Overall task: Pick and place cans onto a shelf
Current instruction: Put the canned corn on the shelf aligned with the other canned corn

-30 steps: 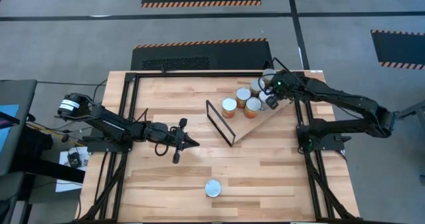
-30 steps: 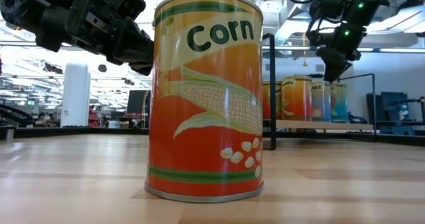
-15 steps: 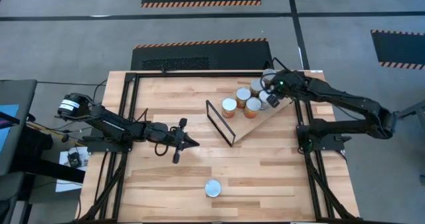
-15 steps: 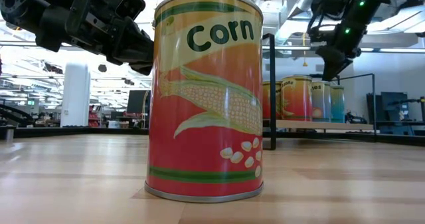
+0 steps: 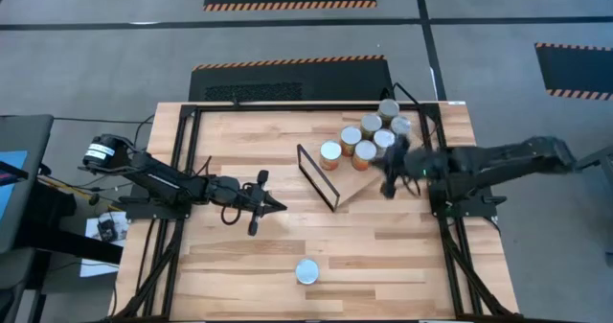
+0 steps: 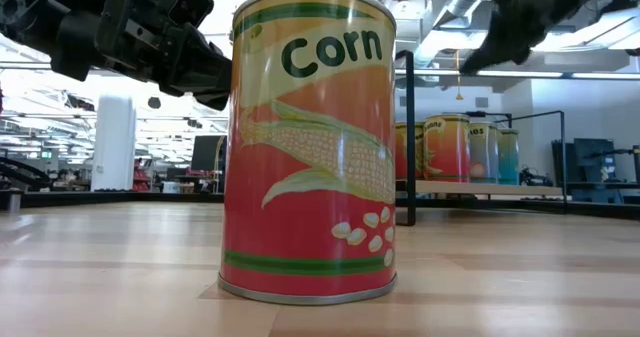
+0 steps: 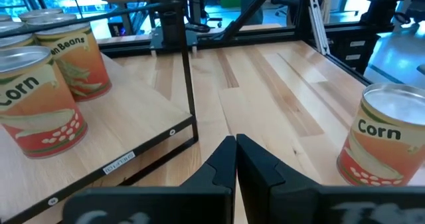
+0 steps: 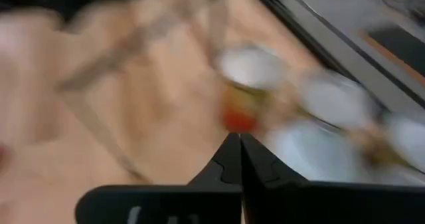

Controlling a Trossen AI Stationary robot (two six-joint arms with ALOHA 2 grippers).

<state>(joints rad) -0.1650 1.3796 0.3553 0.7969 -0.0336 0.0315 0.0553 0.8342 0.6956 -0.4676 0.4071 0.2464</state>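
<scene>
Several cans stand upright on the shelf, a light board at the table's far right with a black wire frame at its end. One corn can stands alone on its base near the table's near edge and fills the low view. My right gripper is shut on nothing and hovers, blurred, over the shelf's near edge, clear of the cans. My left gripper is shut on nothing above the table's middle left, pointing toward the wire frame.
Black frame rails run along the table's left and right sides. Bare tabletop lies between the shelf and the lone can. The right arm's base stands at the right edge.
My right gripper has swung fast from above the cans at the shelf's far right toward the table's near edge, a little higher. The cans it stood over now show on the shelf. The cans have not moved.
</scene>
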